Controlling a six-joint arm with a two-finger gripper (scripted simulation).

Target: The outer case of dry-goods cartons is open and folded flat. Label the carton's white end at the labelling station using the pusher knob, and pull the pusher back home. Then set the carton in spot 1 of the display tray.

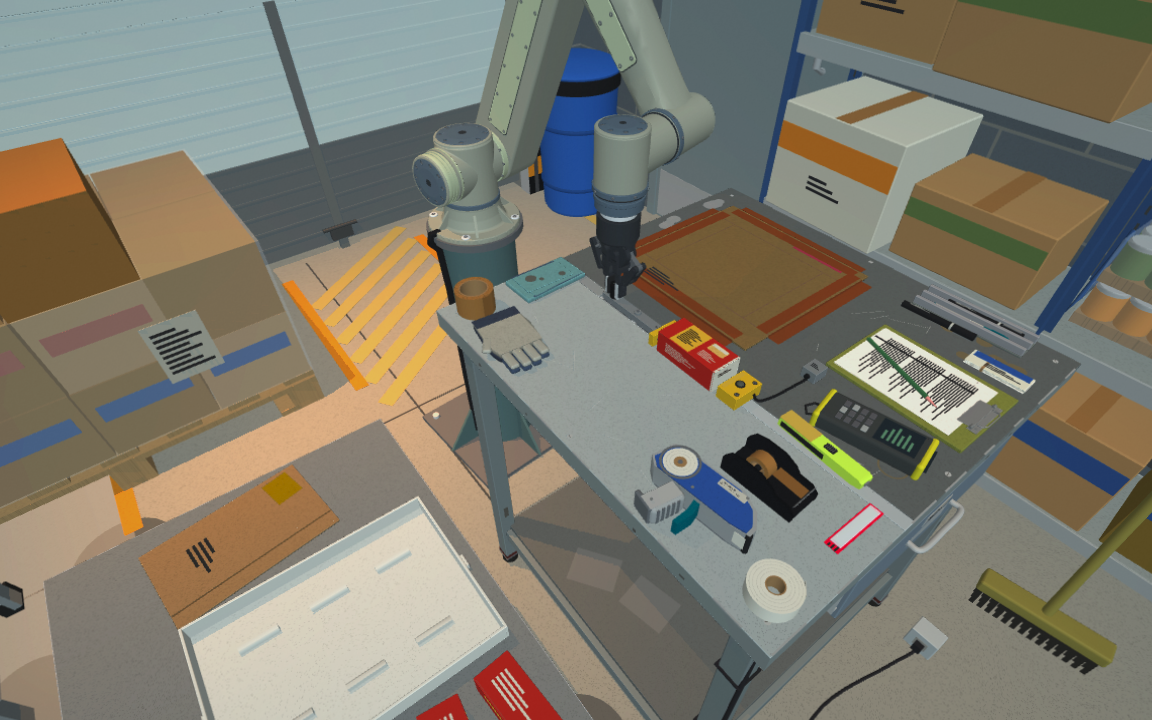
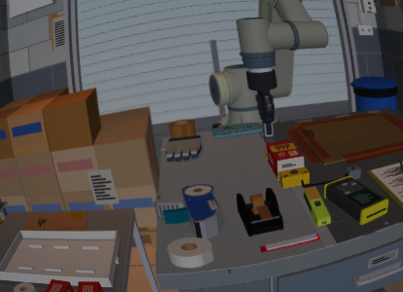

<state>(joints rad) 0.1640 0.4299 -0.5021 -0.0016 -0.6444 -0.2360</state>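
The red carton [image 1: 693, 351] [image 2: 283, 156] lies on the grey bench, its white end against the yellow label block [image 1: 739, 389] [image 2: 294, 177]. A grey rail [image 1: 639, 310] runs from the carton back toward the arm. The pusher knob sits at the far end of that rail, hidden between my fingers. The flattened brown outer case [image 1: 746, 273] [image 2: 351, 135] lies to the right of the rail. The white display tray [image 1: 343, 615] [image 2: 62, 256] sits on a low table at the lower left. My gripper [image 1: 618, 285] [image 2: 268, 130] points straight down at the rail's far end and is closed on the pusher knob.
Behind the bench stand the arm's base [image 1: 473, 215] and a blue drum [image 1: 582, 125]. A glove [image 1: 513, 338], tape roll [image 1: 475, 297], label gun [image 1: 701, 497], tape dispenser [image 1: 768, 476], scanner [image 1: 876, 432] and clipboard [image 1: 918, 378] lie on the bench. Shelves of boxes stand to the right.
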